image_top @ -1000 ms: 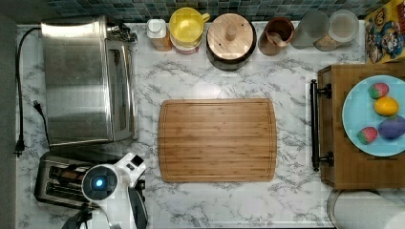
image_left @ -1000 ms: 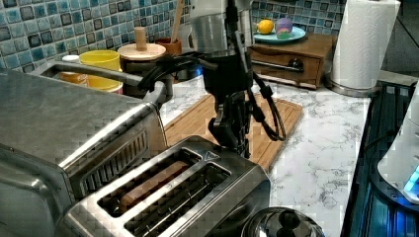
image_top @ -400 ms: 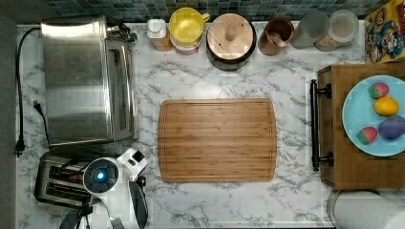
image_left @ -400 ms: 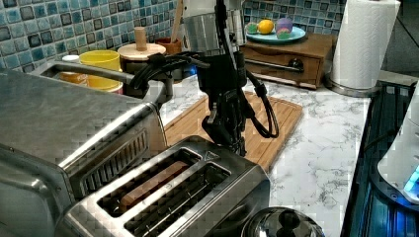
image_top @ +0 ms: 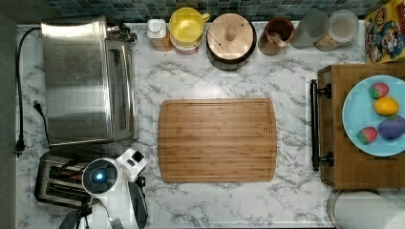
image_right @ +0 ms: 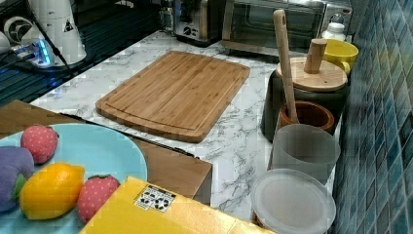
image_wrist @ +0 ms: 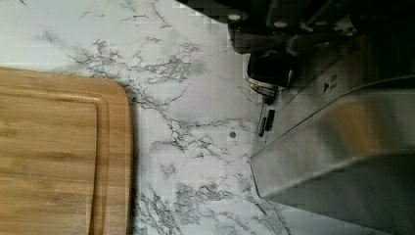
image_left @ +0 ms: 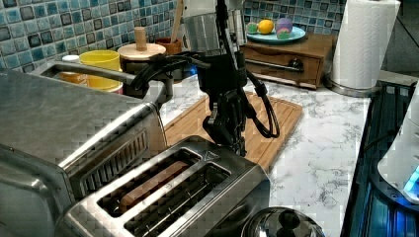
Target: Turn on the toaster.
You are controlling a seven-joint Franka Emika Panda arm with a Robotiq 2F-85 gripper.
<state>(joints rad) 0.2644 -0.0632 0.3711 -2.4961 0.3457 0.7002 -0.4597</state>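
The toaster (image_top: 55, 183) is a small brushed-steel box with two long slots, at the top view's lower left. It stands in front of the toaster oven in the left view (image_left: 173, 197). My gripper (image_left: 236, 145) points down at the toaster's far end, next to the cutting board, with its fingers together and nothing between them. In the top view the white wrist (image_top: 101, 176) covers that end. The wrist view has the toaster's steel side (image_wrist: 342, 147) and a black lever part (image_wrist: 268, 73) close under the hand. The toaster is at the far end of the counter in the right view (image_right: 192, 19).
A large steel toaster oven (image_top: 86, 81) stands right behind the toaster. A bamboo cutting board (image_top: 217, 140) lies mid-counter. Jars and canisters (image_top: 231, 33) line the back wall. A wooden tray (image_top: 334, 143) with a fruit plate and a paper towel roll (image_top: 363, 212) are on the top view's right.
In the top view the wrist stays over the toaster's end. In the left view the gripper stays at that end, barely shifted.
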